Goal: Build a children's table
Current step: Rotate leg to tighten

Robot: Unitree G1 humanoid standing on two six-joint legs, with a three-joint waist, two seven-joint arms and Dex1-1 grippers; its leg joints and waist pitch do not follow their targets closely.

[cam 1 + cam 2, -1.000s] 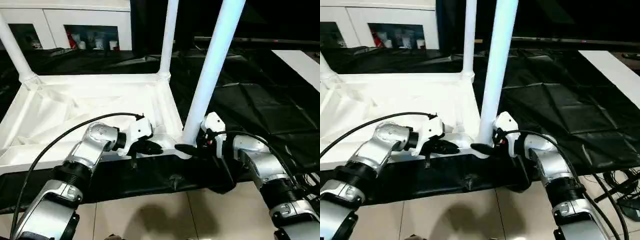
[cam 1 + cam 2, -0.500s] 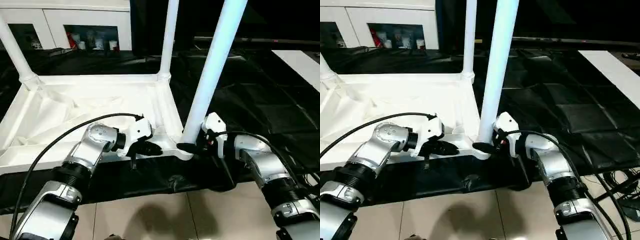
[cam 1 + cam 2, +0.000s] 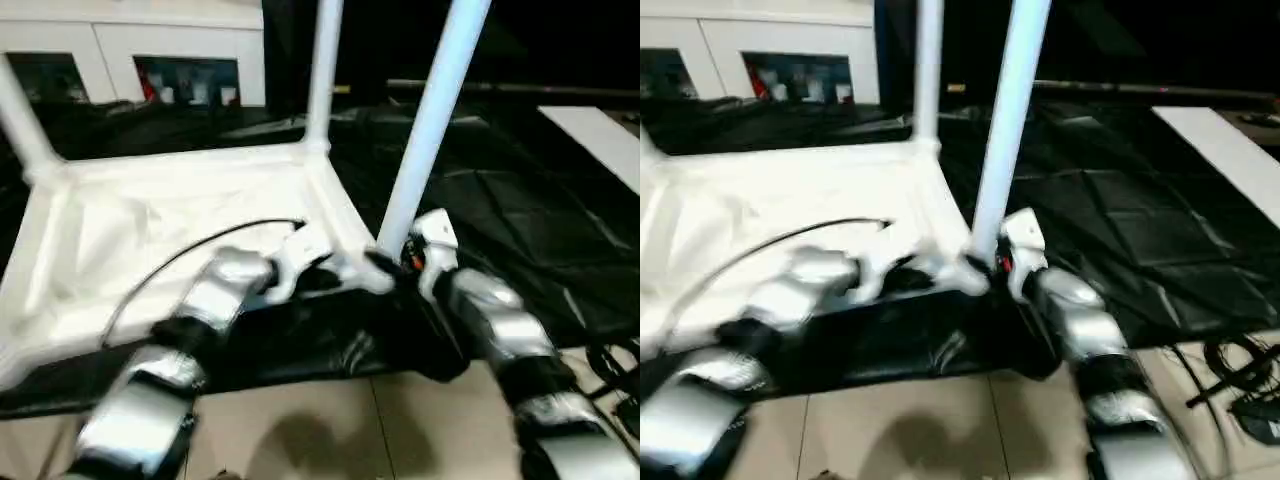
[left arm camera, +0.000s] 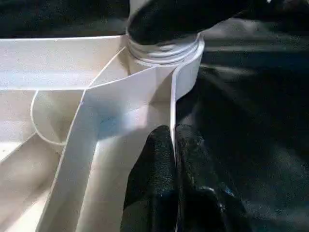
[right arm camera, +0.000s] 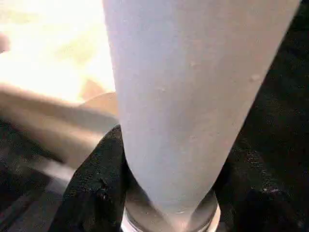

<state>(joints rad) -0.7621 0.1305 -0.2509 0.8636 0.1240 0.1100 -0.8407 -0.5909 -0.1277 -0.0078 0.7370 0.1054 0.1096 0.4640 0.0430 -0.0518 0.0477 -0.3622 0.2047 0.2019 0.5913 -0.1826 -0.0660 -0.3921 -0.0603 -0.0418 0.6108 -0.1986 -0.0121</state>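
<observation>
Left eye view: the white tabletop [image 3: 150, 230] is seen lying upside down on a black sheet [image 3: 520, 220] spread over a work table, its ribbed underside facing up. Behind the tabletop a white cabinet [image 3: 130, 50] with glass doors is seen. Three white legs are seen standing upright at the tabletop's corners: a near leg [image 3: 430, 120] at the corner closest to the robot's right arm, a far leg [image 3: 322, 70] at the corner behind it, and a third leg [image 3: 20, 120] at the far corner on the robot's left.

The near leg's base is gripped by the right gripper [image 5: 164, 193], whose black fingers [image 5: 96, 188] are closed around the tube just above the round corner socket [image 4: 164, 50]. The tabletop's thin outer rim wall [image 4: 173, 111] beside that socket is pinched by the left gripper [image 4: 173, 169], one finger pressed on each face of the wall.
</observation>
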